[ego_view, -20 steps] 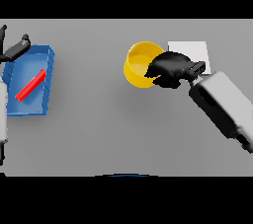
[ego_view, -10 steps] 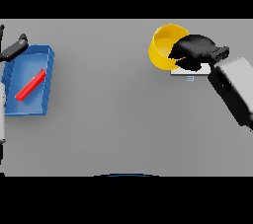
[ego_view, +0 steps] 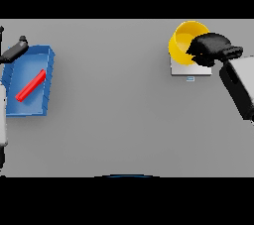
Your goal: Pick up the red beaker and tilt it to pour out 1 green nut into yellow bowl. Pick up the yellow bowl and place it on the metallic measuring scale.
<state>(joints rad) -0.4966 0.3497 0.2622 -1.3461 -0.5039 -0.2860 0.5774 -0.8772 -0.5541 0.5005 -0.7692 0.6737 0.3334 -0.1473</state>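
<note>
The yellow bowl [ego_view: 182, 40] hangs over the far part of the metallic measuring scale [ego_view: 188, 70] at the right of the table. My right hand [ego_view: 211, 49] is shut on the bowl's right rim, its dark fingers curled over the edge. Whether the bowl touches the scale plate cannot be told. The red beaker [ego_view: 31, 84] lies on its side inside a blue tray [ego_view: 45, 55] at the far left. My left hand [ego_view: 14, 51] shows at the left edge, beside the tray's far corner, holding nothing. No green nut is visible.
The blue tray stands along the left edge of the table. My right forearm [ego_view: 239, 85] slants in from the right side, just right of the scale.
My right hand has carried the yellow bowl rightwards and away from me, from the table's middle right to above the scale. The left hand and the beaker have stayed put.
</note>
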